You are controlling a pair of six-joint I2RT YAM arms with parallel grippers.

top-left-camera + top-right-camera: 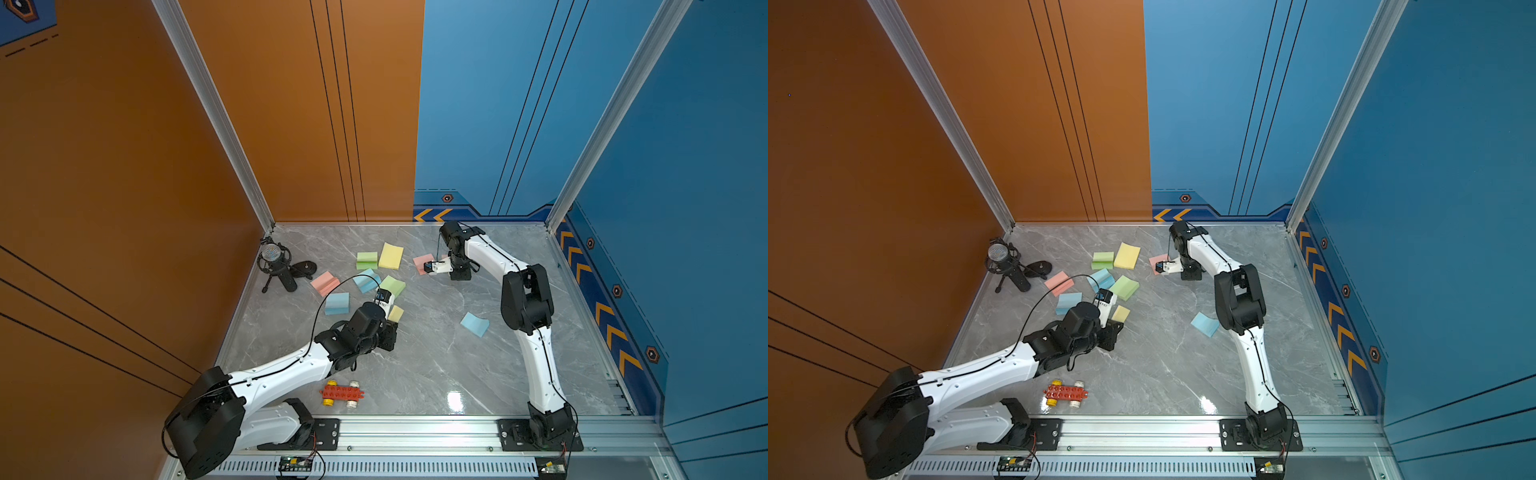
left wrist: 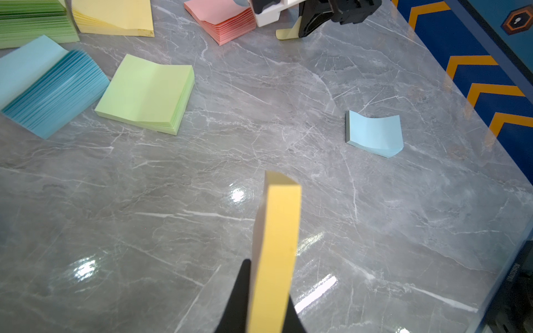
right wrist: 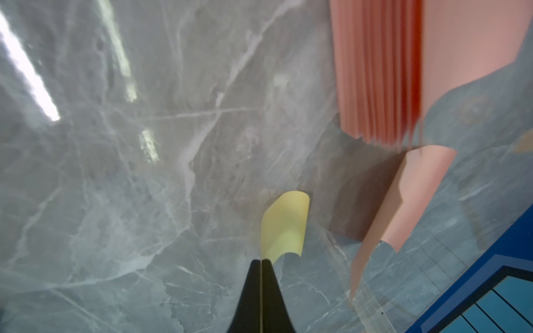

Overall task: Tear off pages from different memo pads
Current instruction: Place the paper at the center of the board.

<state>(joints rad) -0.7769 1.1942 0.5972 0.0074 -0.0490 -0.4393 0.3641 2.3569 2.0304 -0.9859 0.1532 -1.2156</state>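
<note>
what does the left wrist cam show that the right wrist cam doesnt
Only left wrist: the left hand clamping a small yellow pad, the green pad, the blue pad and a loose curled blue page. Only right wrist: a curled pink page lying loose. Both: the pink pad and the yellow page pinched in the right hand.

The scene is lit brightly and evenly from above; white glare is thrown on the glossy bench (image 1: 436, 353). The pink memo pad (image 3: 380, 72) is smeared by close-up blur.
</note>
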